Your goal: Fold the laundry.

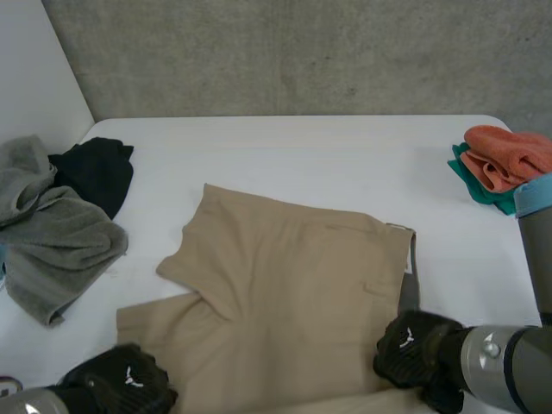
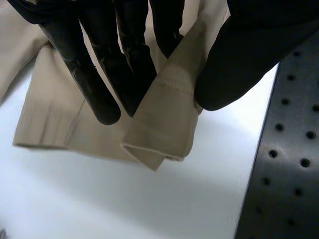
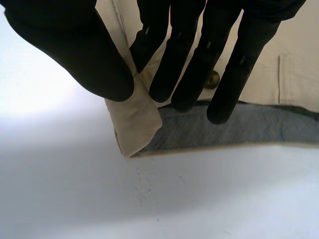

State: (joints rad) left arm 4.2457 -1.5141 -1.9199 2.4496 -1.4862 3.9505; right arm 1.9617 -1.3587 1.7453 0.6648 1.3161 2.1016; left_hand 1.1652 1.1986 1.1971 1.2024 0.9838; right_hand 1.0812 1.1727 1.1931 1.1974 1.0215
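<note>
Both hands have the near edge of the tan shorts (image 1: pixel 285 276). The left hand (image 2: pixel 99 74) has a leg cuff corner pinched between fingers and thumb, and the right hand (image 3: pixel 174 59) pinches the waistband corner the same way. So the long axis runs hand to hand, cuff to waist, with the rest lying flat past both sets of fingertips. My guess is the fold goes forward, away from the robot. Further out there's a grey towel (image 1: pixel 52 233) past the left hand and an orange cloth (image 1: pixel 509 151) past the right.
</note>
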